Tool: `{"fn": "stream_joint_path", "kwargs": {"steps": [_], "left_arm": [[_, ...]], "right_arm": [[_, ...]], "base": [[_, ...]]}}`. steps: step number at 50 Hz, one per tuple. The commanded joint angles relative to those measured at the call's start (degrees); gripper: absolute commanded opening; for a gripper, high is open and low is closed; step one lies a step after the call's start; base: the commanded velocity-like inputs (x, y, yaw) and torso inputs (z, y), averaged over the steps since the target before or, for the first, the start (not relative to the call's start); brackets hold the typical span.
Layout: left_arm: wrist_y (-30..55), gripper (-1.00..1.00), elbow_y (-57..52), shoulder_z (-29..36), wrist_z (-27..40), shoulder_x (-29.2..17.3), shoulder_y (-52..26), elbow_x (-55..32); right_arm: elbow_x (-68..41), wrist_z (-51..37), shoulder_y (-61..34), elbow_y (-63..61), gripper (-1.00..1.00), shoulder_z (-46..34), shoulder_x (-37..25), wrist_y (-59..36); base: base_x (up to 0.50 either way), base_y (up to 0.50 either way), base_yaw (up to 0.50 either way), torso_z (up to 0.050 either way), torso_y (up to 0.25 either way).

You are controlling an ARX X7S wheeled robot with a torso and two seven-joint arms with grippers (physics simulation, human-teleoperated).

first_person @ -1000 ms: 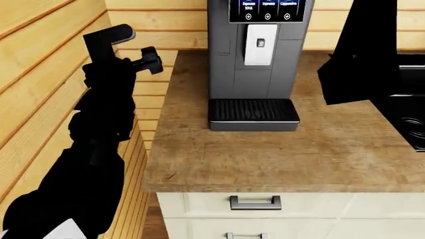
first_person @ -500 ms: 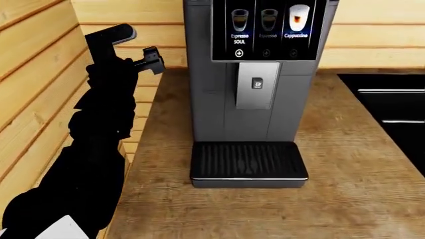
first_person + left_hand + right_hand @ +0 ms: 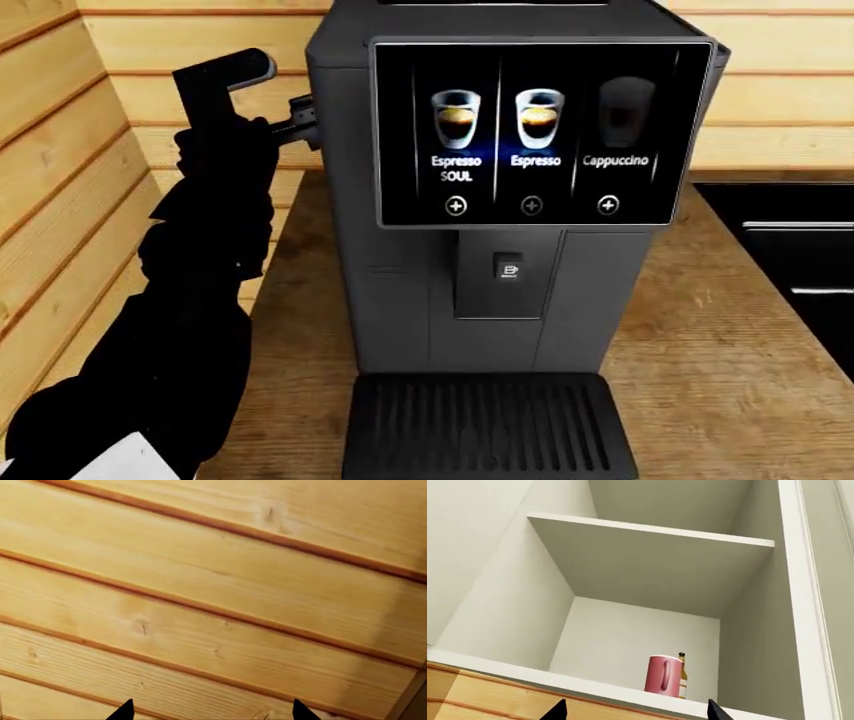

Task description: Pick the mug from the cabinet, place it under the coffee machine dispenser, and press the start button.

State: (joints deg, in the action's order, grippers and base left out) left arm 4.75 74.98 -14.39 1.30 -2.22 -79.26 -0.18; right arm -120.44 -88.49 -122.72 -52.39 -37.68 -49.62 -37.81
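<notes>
1. Fingertips of the right gripper show only as two dark points with a wide gap between them, nothing held; they point up into an open white cabinet.
2. Left gripper likewise shows two black tips set wide apart and empty, facing a wooden plank wall.
3. On the cabinet's lower shelf stands the mug, upright, toward the shelf's right end near the side wall, its handle turned to the camera. Just behind it, touching or nearly so, the top of a small bottle peeks out.
4. Head view: the coffee machine stands on the wooden counter, its screen showing three drinks.
5. Below the screen sits the coffee machine dispenser, with the ribbed drip tray under it, bare.
6. Left arm rises beside the counter's left edge, near the wall.
</notes>
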Motion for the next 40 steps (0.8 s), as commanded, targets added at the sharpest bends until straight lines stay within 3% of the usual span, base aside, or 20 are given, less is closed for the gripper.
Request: {"fn": "stream_joint_path", "kwargs": {"steps": [1,15,26,40], "left_arm": [[0.02,1.00,0.01,0.14,0.02,-0.04,0.04,0.01],[0.03,1.00,0.01,0.14,0.27,-0.08,-0.04,-0.08],[-0.04,1.00,0.01,0.11,0.28,-0.04,0.00,0.02],[-0.15,1.00,0.01,0.51,0.30,-0.02,0.10,0.03]], "right_arm": [[0.20,0.46,-1.63,-0.03,1.00,-1.79,-0.38,1.12],[0.69,0.47,-2.43,-0.66,1.00,-2.64,-0.17,2.53],[-1.32,-1.44,-12.18,6.49,1.00,-8.26,0.18,0.75],[0.33,-1.48,-12.26,19.35,1.00,3.49,10.67,-14.31]], "base": [[0.50,-0.10,0.00,0.000,0.000],[0.50,-0.10,0.00,0.000,0.000],[0.00,0.00,0.00,0.000,0.000],[0.00,0.00,0.00,0.000,0.000]]}}
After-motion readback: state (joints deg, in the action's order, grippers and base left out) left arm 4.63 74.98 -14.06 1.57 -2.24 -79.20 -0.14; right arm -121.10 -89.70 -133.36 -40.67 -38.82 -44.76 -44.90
